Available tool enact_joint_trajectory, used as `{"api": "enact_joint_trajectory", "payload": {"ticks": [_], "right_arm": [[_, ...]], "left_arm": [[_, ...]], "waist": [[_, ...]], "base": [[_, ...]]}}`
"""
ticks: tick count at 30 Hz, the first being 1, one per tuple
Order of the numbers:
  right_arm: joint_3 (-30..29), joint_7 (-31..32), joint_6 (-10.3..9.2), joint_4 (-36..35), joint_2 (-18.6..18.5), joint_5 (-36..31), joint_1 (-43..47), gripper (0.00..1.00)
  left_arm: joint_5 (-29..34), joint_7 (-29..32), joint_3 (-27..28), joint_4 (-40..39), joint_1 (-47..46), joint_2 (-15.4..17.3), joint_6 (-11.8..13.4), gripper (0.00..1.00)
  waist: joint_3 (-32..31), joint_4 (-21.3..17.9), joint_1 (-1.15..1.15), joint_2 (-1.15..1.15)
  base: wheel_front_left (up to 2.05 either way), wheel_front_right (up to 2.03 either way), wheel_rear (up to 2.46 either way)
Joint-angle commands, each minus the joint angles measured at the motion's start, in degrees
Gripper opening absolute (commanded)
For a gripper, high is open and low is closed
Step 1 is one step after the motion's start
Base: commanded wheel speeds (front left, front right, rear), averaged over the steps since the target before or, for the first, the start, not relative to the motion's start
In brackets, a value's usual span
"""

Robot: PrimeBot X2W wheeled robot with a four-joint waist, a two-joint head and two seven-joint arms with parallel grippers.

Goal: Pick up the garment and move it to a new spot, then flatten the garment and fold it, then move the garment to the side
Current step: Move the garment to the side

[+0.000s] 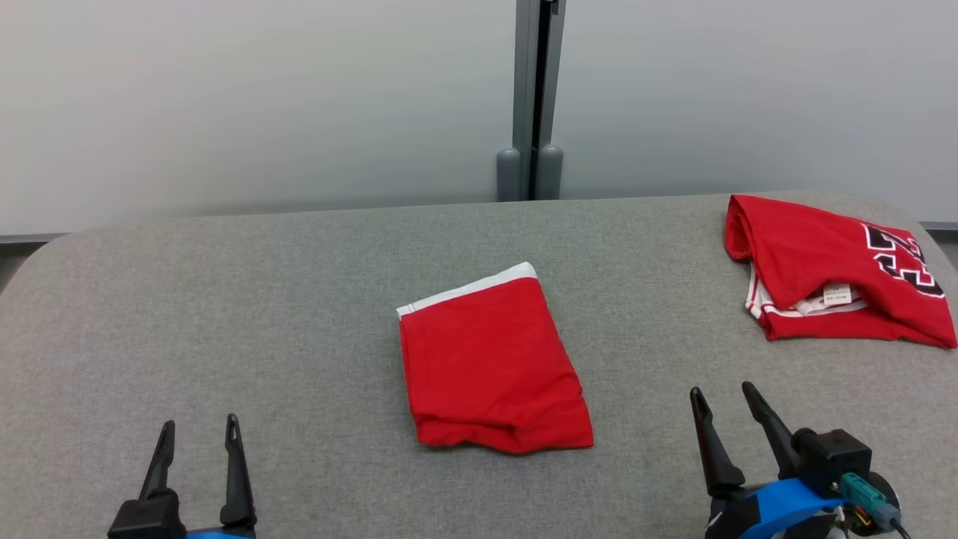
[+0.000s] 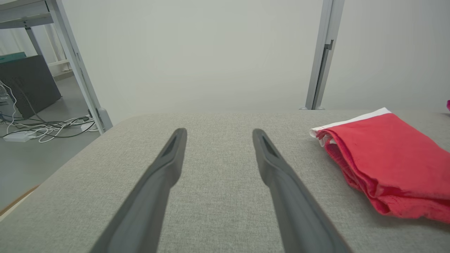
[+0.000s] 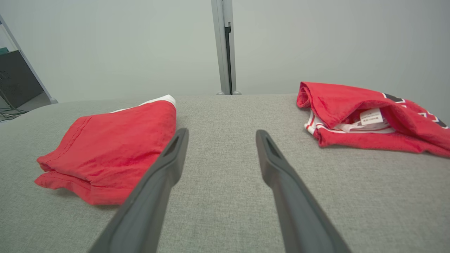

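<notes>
Folded red garment [image 1: 490, 367], centre of worktop [image 1: 224, 299], seemingly awaiting its move aside; left end effector [image 1: 200, 421] and right end effector [image 1: 721, 389], near edge, spread, empty.

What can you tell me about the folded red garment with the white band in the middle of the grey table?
The folded red garment looks like soft, thin knit cloth, folded into a neat rectangle of several layers, with a white band along its far edge. It lies flat, slightly turned, at the middle of the grey fabric table, resting on the tabletop alone. The left hand and right hand, both open, stand apart from it.
</notes>
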Motion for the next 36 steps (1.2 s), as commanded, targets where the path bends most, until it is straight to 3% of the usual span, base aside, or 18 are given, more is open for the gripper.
{"api": "enact_joint_trajectory", "payload": {"ticks": [1, 8, 17, 28, 36], "right_arm": [[0.05, 0.17, 0.01, 0.07, 0.10, -0.19, 0.87, 1.00], [2.04, 0.28, 0.01, 0.57, 0.09, -0.49, -2.53, 1.00], [6.97, 3.53, 0.01, 5.41, 0.07, -0.36, -16.20, 1.00], [12.23, 9.73, 0.01, 23.37, -1.31, -0.06, -31.03, 1.00], [14.44, 7.19, 0.01, 35.29, -1.79, 1.36, -33.75, 1.00]], "left_arm": [[-0.36, 0.00, -0.24, -0.25, 0.04, 0.31, 0.15, 1.00], [-0.61, 0.16, -0.75, -0.45, -0.45, 0.44, 0.38, 1.00], [-0.79, -0.03, -2.25, -0.88, -3.44, -0.01, 0.60, 1.00], [-1.61, -0.40, -3.54, 0.89, -7.60, -0.86, 0.95, 1.00], [-2.17, -0.44, -4.56, 0.29, -9.57, -1.41, 1.19, 1.00]], "waist": [[-0.01, 0.04, 0.00, 0.00], [0.24, 0.66, 0.00, 0.00], [3.49, 3.27, 0.00, 0.00], [9.42, 6.60, 0.00, 0.00], [12.28, 8.44, 0.00, 0.00]], "base": [[0.00, 0.00, 0.00], [0.00, 0.00, 0.00], [0.00, 0.00, 0.00], [0.00, 0.00, 0.00], [0.00, 0.00, 0.00]]}}
